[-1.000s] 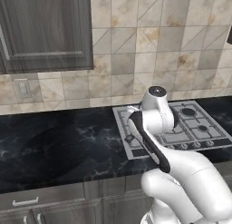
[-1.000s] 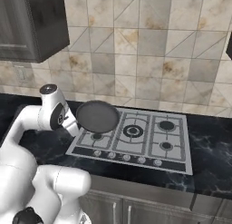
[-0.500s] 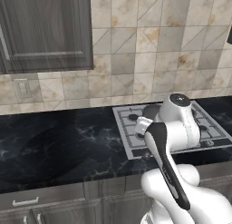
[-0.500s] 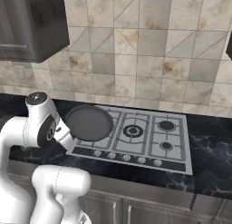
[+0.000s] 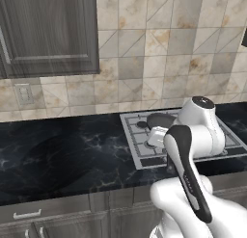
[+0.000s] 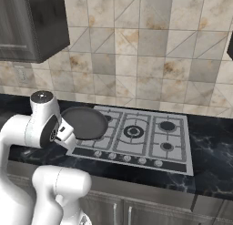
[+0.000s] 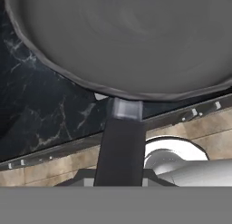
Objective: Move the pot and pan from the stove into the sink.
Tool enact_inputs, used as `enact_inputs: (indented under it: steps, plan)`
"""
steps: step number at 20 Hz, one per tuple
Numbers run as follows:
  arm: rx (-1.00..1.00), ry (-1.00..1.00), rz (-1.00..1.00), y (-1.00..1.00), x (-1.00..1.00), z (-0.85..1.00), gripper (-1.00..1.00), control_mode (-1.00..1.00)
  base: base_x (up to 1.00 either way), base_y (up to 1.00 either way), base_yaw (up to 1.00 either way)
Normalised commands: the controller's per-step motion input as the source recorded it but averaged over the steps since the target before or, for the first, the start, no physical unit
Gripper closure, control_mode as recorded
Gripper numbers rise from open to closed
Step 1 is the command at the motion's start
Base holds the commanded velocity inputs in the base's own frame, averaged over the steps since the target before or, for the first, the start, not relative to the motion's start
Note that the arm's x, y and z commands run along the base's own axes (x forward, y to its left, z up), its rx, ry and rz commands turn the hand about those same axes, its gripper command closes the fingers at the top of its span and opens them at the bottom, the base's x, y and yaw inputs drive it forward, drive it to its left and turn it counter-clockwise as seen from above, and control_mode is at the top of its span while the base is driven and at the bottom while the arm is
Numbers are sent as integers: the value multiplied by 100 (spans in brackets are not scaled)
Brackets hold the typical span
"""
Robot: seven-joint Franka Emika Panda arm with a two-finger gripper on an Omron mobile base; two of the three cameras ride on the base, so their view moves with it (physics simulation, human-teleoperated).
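Observation:
The pan (image 6: pixel 84 123), flat, round and dark grey, hangs level just above the left burners of the stove (image 6: pixel 150 142). My gripper (image 6: pixel 67 132) is shut on its long dark handle (image 7: pixel 120 146) at the stove's front left corner. In the hand view the pan (image 7: pixel 127 37) spreads across the top, with the handle running down between my fingers. From the left side, the pan (image 5: pixel 161 120) shows behind my white hand (image 5: pixel 158 136). The pot is out of view. A darker patch (image 5: pixel 46 165) lies in the counter left of the stove; I cannot tell if it is the sink.
Black marble counter (image 5: pixel 72 150) stretches left of the stove. A tiled wall (image 6: pixel 136 60) runs behind it, with dark upper cabinets (image 5: pixel 48 34) and a wall socket (image 5: pixel 23 93) at the left. My own arm (image 5: pixel 185 160) covers much of the stove from the left side.
The pan has moved a little left and slightly lower over the stove, still in my grip. My arm's upper links have swung back toward the base.

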Motion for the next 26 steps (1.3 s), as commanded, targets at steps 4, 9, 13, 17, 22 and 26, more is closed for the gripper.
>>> enact_inputs:
  steps: [4, 9, 13, 17, 22, 26]
  plan:
    - [0, 0, 0, 0, 0, 0, 100, -100, 0, 0, 0]
    - [0, 0, 0, 0, -1, 0, 100, 100, -49, -1, 2]
    - [0, 0, 0, 0, 0, 0, 100, 100, -64, 0, 24]
    - [0, 0, 0, 0, 0, 0, 100, 100, -31, -4, 43]
    - [0, 0, 0, 0, 0, 0, 100, 100, -22, -1, 45]
    - [0, 0, 0, 0, 0, 0, 100, 100, -20, -1, 46]
